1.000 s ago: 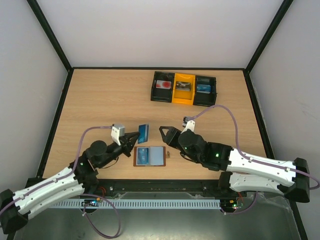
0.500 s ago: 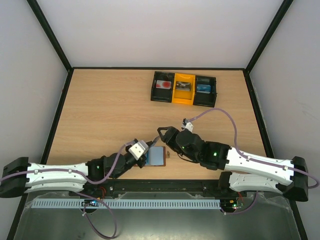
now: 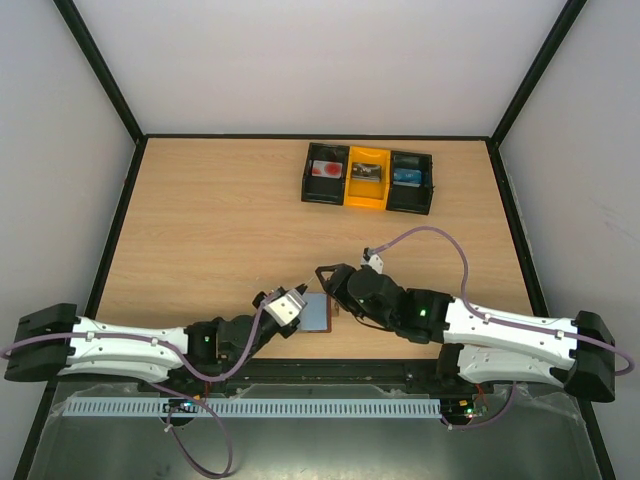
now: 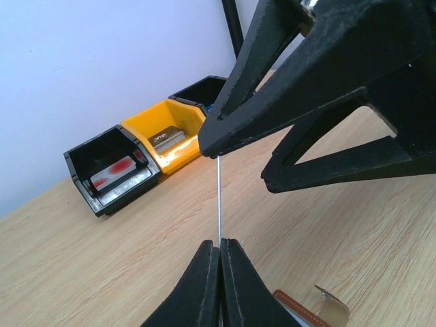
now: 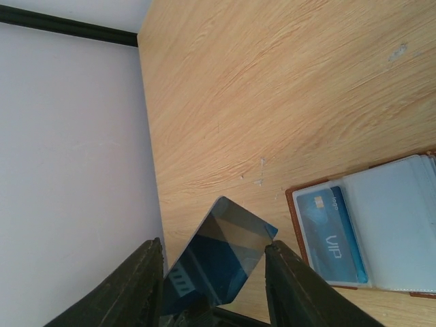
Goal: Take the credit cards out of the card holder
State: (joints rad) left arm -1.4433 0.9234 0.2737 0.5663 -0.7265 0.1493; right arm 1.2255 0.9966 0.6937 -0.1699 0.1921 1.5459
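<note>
Left gripper (image 4: 219, 253): fingers pressed together, clamped on the lower end of a dark blue card (image 5: 218, 262); from the left wrist the card reads only as a thin pale line rising straight from the fingertips.

Right gripper (image 5: 212, 244): jaws partly open; the blue card stands in the gap between them, tilted, its upper corner close to the right-hand finger (image 5: 286, 286); contact there is possible, but I cannot tell from these views. The other finger (image 5: 143, 286) sits clear of the card's edge.

Card holder (image 3: 318, 313): lies open and flat on the table (image 3: 200, 220) near the front edge, between the two grippers in the top view; its left half is hidden under the left gripper. From the right wrist, a second blue card (image 5: 332, 235) marked VIP sits in its left sleeve; the right sleeve looks pale and cloudy, contents unreadable. The held blue card is between the grippers, just past the card holder's far edge in the top view, outside the sleeves and lifted off the wood. Snap tab (image 4: 330, 310) pokes out at the holder's right side.

Tray (image 3: 365, 203): far side of the table, well apart from both grippers; red-and-white card (image 3: 325, 169) in the left black bin, grey card (image 3: 366, 172) in the yellow middle bin, bluish card (image 3: 406, 177) in the right black bin.
</note>
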